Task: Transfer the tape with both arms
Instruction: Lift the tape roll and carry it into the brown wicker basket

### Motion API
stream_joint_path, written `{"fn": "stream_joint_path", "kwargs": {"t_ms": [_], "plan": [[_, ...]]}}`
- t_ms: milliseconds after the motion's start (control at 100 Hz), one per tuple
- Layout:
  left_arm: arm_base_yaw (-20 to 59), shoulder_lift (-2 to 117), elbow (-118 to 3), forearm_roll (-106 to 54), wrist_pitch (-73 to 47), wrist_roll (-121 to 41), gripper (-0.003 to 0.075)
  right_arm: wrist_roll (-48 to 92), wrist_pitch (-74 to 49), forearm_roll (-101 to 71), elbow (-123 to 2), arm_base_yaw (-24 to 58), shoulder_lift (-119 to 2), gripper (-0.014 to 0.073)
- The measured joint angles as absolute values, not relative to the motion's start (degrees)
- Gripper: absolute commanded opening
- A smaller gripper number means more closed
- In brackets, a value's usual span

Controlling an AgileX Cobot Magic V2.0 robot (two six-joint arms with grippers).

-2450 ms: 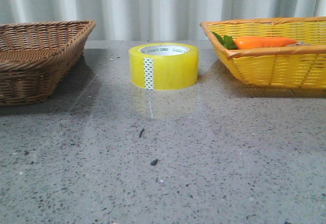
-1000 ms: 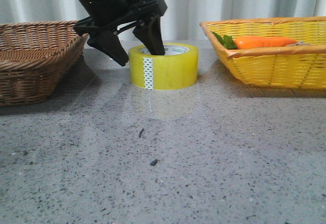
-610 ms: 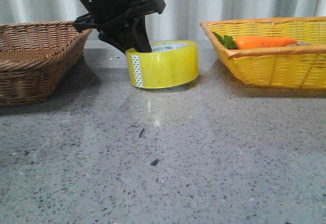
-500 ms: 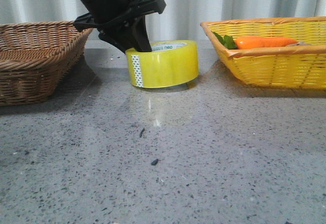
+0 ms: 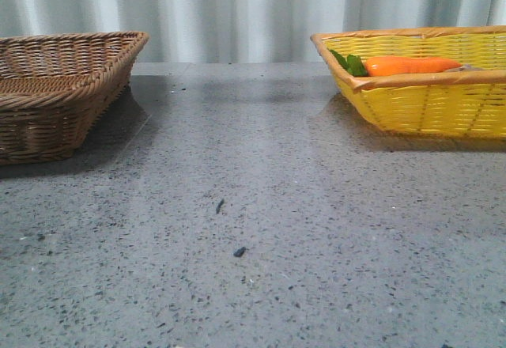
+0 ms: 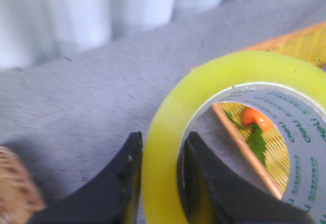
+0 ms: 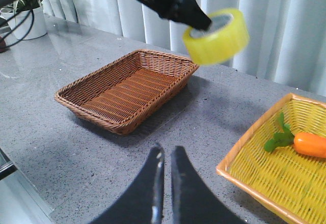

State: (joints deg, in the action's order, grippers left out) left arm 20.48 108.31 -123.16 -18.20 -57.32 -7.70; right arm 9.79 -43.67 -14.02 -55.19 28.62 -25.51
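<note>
The yellow tape is held in my left gripper, one finger outside the roll's wall and one inside its white core. The right wrist view shows the tape lifted high above the table, near the brown basket, gripped by the left gripper on its black arm. My right gripper is shut and empty, high over the grey table. Neither the tape nor any gripper shows in the front view.
A brown wicker basket stands at the left, also in the right wrist view. A yellow basket at the right holds an orange carrot with green leaves. A potted plant stands far off.
My left gripper has lifted the tape off the table and out of the front view. Before, it closed on the roll's rim and tilted it.
</note>
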Motion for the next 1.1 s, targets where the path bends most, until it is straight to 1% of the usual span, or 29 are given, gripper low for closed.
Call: {"fn": "stream_joint_path", "kwargs": {"t_ms": [140,330,560,770,820,870,920,940,950,960,990,1040,1100], "plan": [[15.48,108.18,-127.42,-13.55,-64.70,-7.13,-0.0020,9.79,-43.51,-14.02,-55.19,28.62,-25.51,-0.0051],[9.08,108.18,-126.64,-6.75,-72.14,-6.15,-0.0020,9.79,-42.42,-14.02,-55.19,28.62,-25.51,-0.0051],[3.17,108.18,-120.39,-4.52,-73.14,-5.73,-0.0020,9.79,-41.81,-14.02,-54.37,28.62,-25.51,-0.0051],[2.51,108.42,-111.56,-5.29,-72.92,-5.60,-0.0010,9.69,-41.20,-14.02,-53.21,28.62,-25.51,-0.0051],[2.51,108.51,-109.68,-5.43,-72.74,-5.60,0.0031,9.69,-41.03,-14.02,-53.07,28.62,-25.51,-0.0051],[2.51,108.55,-107.91,-5.56,-72.79,-5.46,0.0102,9.69,-40.92,-14.02,-53.07,28.62,-25.51,-0.0051],[2.51,108.55,-106.77,-5.30,-72.70,-5.07,0.0204,9.69,-40.68,-14.02,-53.07,28.62,-25.51,-0.0051],[2.51,108.55,-106.54,-5.07,-72.70,-5.01,0.0231,9.69,-40.69,-14.02,-53.07,28.62,-25.51,-0.0051],[2.51,108.55,-106.42,-4.97,-72.58,-4.86,0.0272,9.69,-40.56,-14.02,-53.07,28.62,-25.51,-0.0051],[2.51,108.55,-106.26,-4.82,-72.58,-4.86,0.0272,9.69,-40.57,-14.02,-53.07,28.62,-25.51,-0.0051],[2.51,108.55,-105.98,-4.71,-72.45,-4.31,0.0335,9.69,-40.57,-14.02,-53.07,28.62,-25.51,-0.0051],[2.51,108.55,-105.88,-4.09,-72.14,-3.43,0.0408,9.69,-40.48,-14.02,-53.07,28.62,-25.51,-0.0051],[2.51,108.44,-105.85,-3.57,-71.90,-2.42,0.0459,9.69,-40.35,-14.02,-53.07,28.62,-25.51,-0.0051]]}}
